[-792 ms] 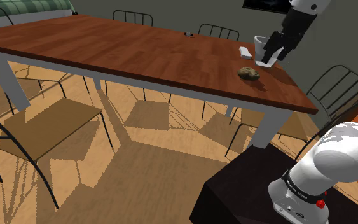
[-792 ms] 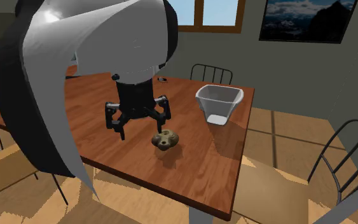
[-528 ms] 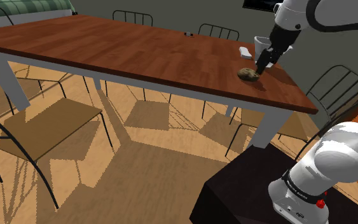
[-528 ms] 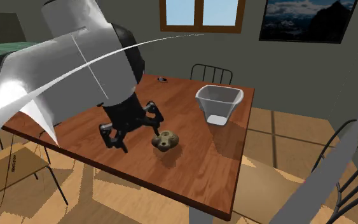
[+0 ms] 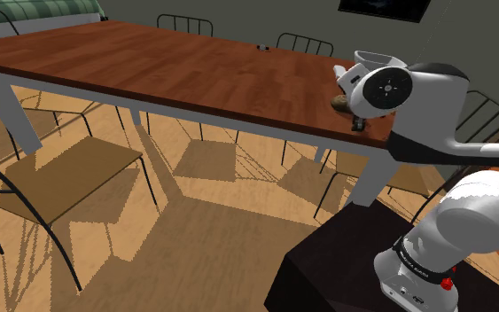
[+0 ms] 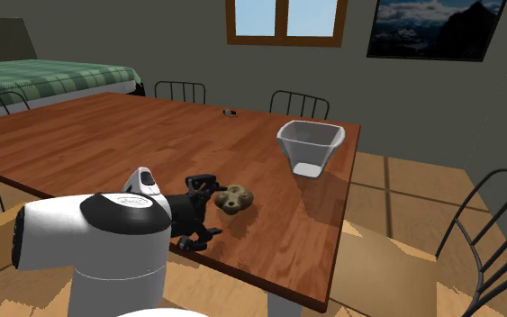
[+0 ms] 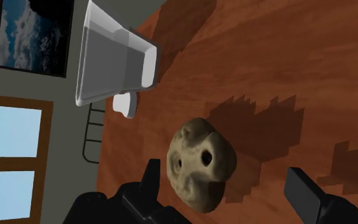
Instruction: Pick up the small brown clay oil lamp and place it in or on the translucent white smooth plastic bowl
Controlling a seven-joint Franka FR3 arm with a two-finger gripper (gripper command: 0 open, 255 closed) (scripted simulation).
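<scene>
Brown wood of the surface [image 7: 298, 76] lies close under our end effector [image 7: 229, 191], whose fingers stand apart, holding nothing. Just ahead of it, in line with the gap but nearer one finger, we see the mottled brown oil lamp [image 7: 199, 162] resting on the surface; its longer axis seems to run along our reach, so we judge closing would take its narrower width. Farther ahead, off to one side, stands the white bowl [image 7: 107, 63].

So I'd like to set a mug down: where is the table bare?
Bare: the long stretch of table toward the second exterior view's left, and the strip between oil lamp and bowl. Crowded: the near edge, where the open gripper flanks the lamp.
</scene>
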